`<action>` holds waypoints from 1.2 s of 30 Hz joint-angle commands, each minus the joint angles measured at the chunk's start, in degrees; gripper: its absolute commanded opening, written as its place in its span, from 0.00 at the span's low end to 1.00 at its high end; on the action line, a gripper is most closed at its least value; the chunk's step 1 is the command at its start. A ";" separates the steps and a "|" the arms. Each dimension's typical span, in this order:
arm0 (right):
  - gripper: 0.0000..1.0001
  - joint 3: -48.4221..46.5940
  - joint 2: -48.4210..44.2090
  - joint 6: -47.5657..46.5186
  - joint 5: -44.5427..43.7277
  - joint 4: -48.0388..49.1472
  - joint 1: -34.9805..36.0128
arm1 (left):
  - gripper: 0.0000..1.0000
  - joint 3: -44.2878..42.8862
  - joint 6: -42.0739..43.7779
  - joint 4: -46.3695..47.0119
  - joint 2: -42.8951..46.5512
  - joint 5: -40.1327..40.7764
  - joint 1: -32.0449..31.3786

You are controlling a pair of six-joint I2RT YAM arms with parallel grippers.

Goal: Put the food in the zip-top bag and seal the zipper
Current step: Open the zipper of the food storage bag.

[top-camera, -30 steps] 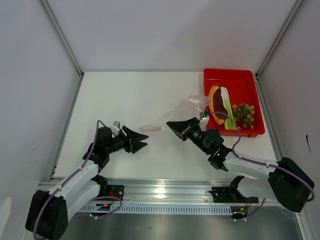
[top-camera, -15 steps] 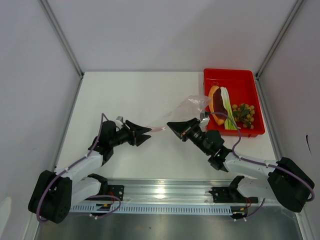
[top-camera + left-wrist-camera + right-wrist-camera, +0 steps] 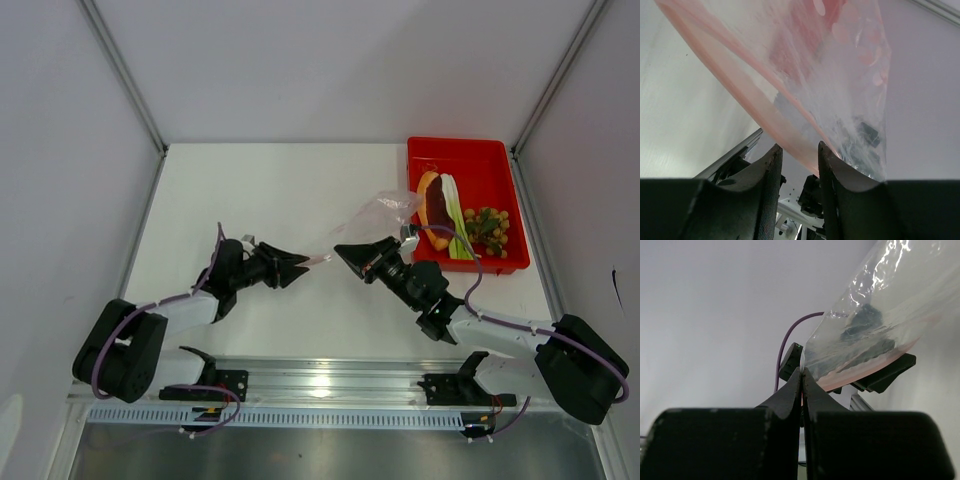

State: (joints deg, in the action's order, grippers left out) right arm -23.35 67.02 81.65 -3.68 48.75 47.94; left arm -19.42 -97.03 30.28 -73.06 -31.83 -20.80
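Food [image 3: 436, 208] in tray [image 3: 470, 160] — bag [image 3: 378, 214] just left, perhaps lifted.

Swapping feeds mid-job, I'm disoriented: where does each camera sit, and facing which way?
Top external: above, behind the robot, looking down on white table, red plastic tray; left arm, right arm, left end effector, right end effector.
Left wrist: looks along its open fingers at the clear pink-dotted plastic zip-top bag.
Right wrist: along its shut fingers, pinching the bag.
Shared: the bag, all three.
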 commanded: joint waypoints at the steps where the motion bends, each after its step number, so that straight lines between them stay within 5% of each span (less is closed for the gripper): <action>1: 0.00 0.15 -0.67 0.09 -0.89 2.75 0.22 | 0.37 -2.46 -1.58 5.75 -1.47 1.69 -0.38; 8: 0.00 -0.02 -1.72 -0.43 -0.89 0.74 0.05 | 0.34 -3.52 -1.93 7.86 -4.72 2.57 -0.38; 14: 0.00 -0.46 -3.73 -1.40 -0.45 -5.14 0.13 | 0.00 -2.73 -0.09 14.96 -7.98 1.25 -0.38; 20: 0.00 -4.40 -7.43 -7.19 0.26 -20.95 0.13 | 0.01 -1.93 10.42 12.01 -2.47 0.19 -0.30; 25: 0.22 -10.65 -12.35 -17.99 -2.55 -41.94 0.66 | 0.00 -6.59 27.57 -10.34 8.70 2.81 -0.38; 31: 0.65 -14.00 -17.18 -25.74 -6.95 -57.42 1.80 | 0.01 -16.25 46.92 -37.02 21.62 10.91 -0.47; 36: 0.79 -18.65 -16.76 -33.82 -14.92 -68.15 5.31 | 0.01 -24.15 58.61 -53.72 25.33 14.60 -0.65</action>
State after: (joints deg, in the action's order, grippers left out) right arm -37.52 49.95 55.35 -11.07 -8.45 51.20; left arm -39.07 -50.19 -8.01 -48.86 -21.10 -20.93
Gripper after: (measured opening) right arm 0.780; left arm 0.006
